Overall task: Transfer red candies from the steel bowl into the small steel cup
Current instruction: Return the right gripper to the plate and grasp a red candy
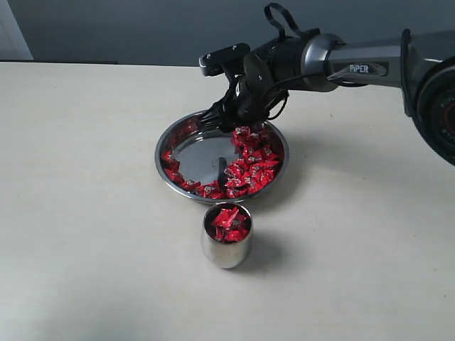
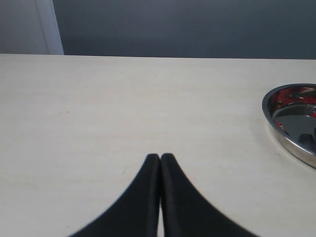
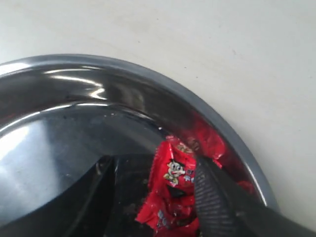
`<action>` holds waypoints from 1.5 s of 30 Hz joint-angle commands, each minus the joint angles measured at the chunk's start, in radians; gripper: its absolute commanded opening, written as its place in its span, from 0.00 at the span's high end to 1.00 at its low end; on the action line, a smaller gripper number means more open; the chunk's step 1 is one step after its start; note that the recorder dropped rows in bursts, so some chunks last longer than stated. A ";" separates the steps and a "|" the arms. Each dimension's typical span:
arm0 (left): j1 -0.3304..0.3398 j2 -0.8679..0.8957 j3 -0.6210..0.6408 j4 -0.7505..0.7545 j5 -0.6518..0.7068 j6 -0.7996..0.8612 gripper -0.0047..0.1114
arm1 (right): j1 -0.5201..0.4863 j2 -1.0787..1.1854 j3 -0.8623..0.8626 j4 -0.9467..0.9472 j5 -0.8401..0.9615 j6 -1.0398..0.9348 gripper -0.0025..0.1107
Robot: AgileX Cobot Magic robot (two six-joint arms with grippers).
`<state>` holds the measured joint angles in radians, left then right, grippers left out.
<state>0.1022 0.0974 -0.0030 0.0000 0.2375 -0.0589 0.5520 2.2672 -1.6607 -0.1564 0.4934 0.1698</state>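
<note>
The right gripper point(image 3: 153, 168) is above the steel bowl point(image 3: 148, 74) with its two fingers point(image 3: 217, 197) spread wide. Red candies point(image 3: 170, 173) lie below the fingers. No wrapper touches a finger, and nothing is squeezed.

Only the right wrist view shows that gap. In the exterior view the right gripper point(image 1: 222, 119) is a dark clump at the bowl's point(image 1: 160, 160) rim, and the tips show there. That view shows more around the fingers. The red candies point(image 1: 249, 167) curve along one side of the bowl to beneath the fingers, and the rest of its floor is bare and shiny.

Past the bowl's other rim, just beside it, the small steel cup point(image 1: 227, 252) stands upright with red candies in it. The table point(image 1: 85, 213) is pale.

The left gripper point(image 2: 160, 158) shows only in its own view. Its fingers are pressed together on nothing, over the table point(image 2: 98, 108). Just an edge of the bowl point(image 2: 276, 133) shows there.
</note>
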 commanded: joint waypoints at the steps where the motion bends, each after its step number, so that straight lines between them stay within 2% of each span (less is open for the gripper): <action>1: -0.005 -0.005 0.003 0.000 -0.004 -0.002 0.96 | -0.005 0.019 -0.010 -0.084 0.005 0.107 0.55; 13: -0.005 -0.005 0.003 0.000 -0.004 -0.002 0.96 | -0.005 0.072 -0.010 -0.162 -0.063 0.235 0.57; 14: -0.005 -0.005 0.003 0.000 -0.004 -0.002 0.96 | -0.005 0.072 -0.010 -0.167 -0.063 0.235 0.59; 15: -0.005 -0.005 0.003 0.000 -0.004 -0.002 0.96 | -0.005 0.072 -0.010 -0.179 -0.063 0.235 0.67; 17: -0.005 -0.005 0.003 0.000 -0.004 -0.002 0.96 | -0.005 0.076 -0.010 -0.179 -0.063 0.235 0.75; 23: -0.005 -0.005 0.003 0.000 -0.004 -0.002 0.96 | -0.005 0.089 -0.010 -0.179 -0.043 0.250 0.76; 26: -0.005 -0.005 0.003 0.000 -0.004 -0.002 0.96 | -0.005 0.087 -0.010 -0.179 -0.043 0.250 0.85; 28: -0.005 -0.005 0.003 0.000 -0.004 -0.002 0.96 | -0.005 0.078 -0.010 -0.179 -0.043 0.250 0.96; 29: -0.005 -0.005 0.003 0.000 -0.004 -0.002 0.96 | -0.005 0.069 -0.010 -0.179 -0.043 0.250 0.98; 35: -0.005 -0.005 0.003 0.000 -0.004 -0.002 0.96 | -0.003 0.000 -0.010 -0.175 -0.038 0.250 0.98; 40: -0.005 -0.005 0.003 0.000 -0.004 -0.002 0.96 | 0.013 -0.084 -0.008 -0.145 0.052 0.225 0.98; 45: -0.005 -0.005 0.003 0.000 -0.004 -0.002 0.96 | 0.126 -0.204 0.083 -0.136 0.105 0.115 0.98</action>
<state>0.1022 0.0974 -0.0030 0.0000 0.2375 -0.0589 0.6341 2.1216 -1.6237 -0.3032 0.5862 0.3148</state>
